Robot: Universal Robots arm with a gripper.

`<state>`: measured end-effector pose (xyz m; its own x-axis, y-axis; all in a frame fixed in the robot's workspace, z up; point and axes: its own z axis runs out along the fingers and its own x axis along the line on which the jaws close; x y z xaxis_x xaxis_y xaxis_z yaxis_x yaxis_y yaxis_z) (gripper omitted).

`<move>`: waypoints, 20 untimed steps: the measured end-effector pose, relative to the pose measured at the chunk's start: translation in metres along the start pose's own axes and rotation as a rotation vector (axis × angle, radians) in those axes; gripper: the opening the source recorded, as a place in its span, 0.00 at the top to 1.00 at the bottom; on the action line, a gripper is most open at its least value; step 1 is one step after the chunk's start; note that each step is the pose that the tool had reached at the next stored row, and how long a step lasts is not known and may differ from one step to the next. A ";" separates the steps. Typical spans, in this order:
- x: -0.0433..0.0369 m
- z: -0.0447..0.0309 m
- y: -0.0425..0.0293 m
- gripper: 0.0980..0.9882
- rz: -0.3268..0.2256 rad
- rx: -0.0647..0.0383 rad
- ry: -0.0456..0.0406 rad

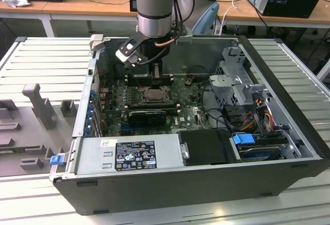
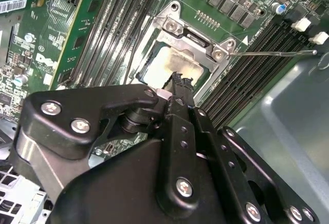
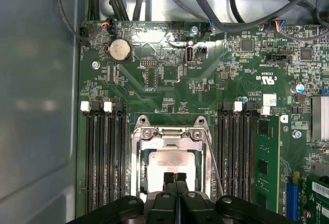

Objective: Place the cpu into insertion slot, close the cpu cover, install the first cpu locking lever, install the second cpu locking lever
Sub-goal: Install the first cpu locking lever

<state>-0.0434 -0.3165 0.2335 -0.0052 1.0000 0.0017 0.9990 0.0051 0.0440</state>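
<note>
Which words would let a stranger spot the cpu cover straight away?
Inside the open black computer case, find the green motherboard. Between its two banks of long black memory slots lies the thin silver square metal cpu cover; unlike them, it is a shiny frame whose window shows the pale grey chip.

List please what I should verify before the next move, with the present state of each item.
1. cpu lies flat inside the cover's window: ok.
2. cpu cover is down over the chip: ok.
3. Locking lever is latched: not ok, it is swung out, away from the cover.
4. Gripper is shut and carries nothing: ok.
5. Fingertips are clear of the cpu's top: cannot tell.
</note>
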 end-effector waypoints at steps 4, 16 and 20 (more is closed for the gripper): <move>0.0001 -0.0016 0.0001 0.99 0.000 0.000 0.0002; 0.0000 -0.0048 0.0002 0.99 0.000 0.000 0.0001; 0.0000 -0.0072 0.0003 0.99 0.000 0.000 0.0000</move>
<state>-0.0435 -0.3164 0.2408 -0.0052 1.0000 0.0017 0.9990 0.0052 0.0441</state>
